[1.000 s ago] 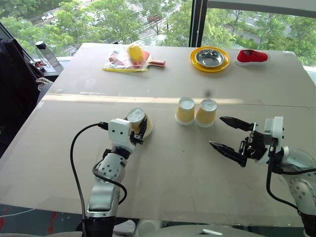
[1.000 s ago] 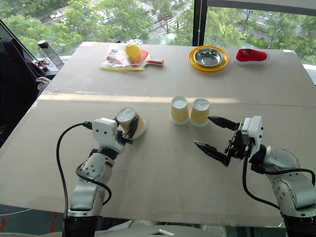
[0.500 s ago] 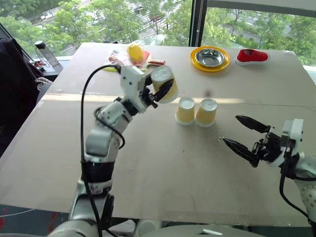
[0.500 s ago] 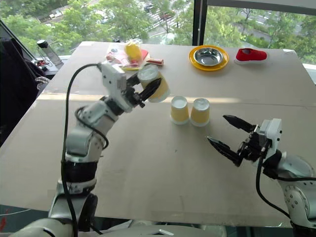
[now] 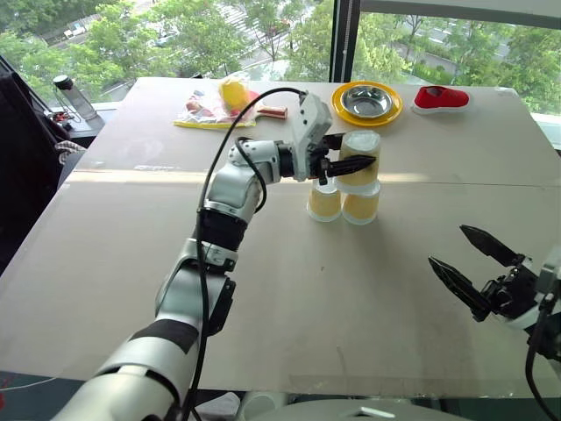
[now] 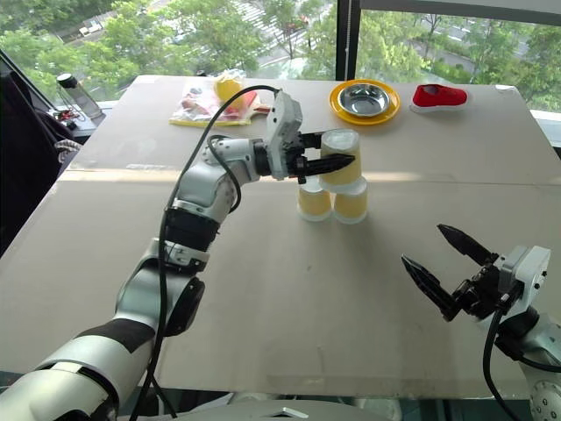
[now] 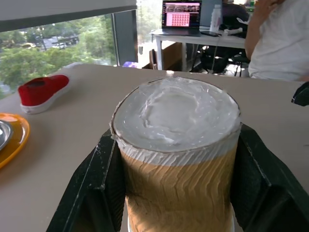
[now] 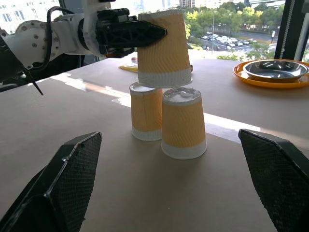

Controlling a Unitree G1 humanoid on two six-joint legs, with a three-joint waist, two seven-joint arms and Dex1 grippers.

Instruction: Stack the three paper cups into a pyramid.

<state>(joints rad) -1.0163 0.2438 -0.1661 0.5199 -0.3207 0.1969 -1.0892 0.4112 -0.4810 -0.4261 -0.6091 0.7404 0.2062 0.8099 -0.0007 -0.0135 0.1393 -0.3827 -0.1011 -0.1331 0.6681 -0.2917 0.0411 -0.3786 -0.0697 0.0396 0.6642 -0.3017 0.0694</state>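
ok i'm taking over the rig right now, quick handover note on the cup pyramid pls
Left gripper: shut on the third cup, upside down, just above the two base cups.
Right gripper: open, empty, low over the table, well clear of the cups.
Base cups: upside down, side by side mid-table.
Done: base set, top cup carried over.
Left: centre it on both bases, lower, release, withdraw.

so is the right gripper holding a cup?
No, the right gripper stands open and empty; the third cup is in the left gripper.
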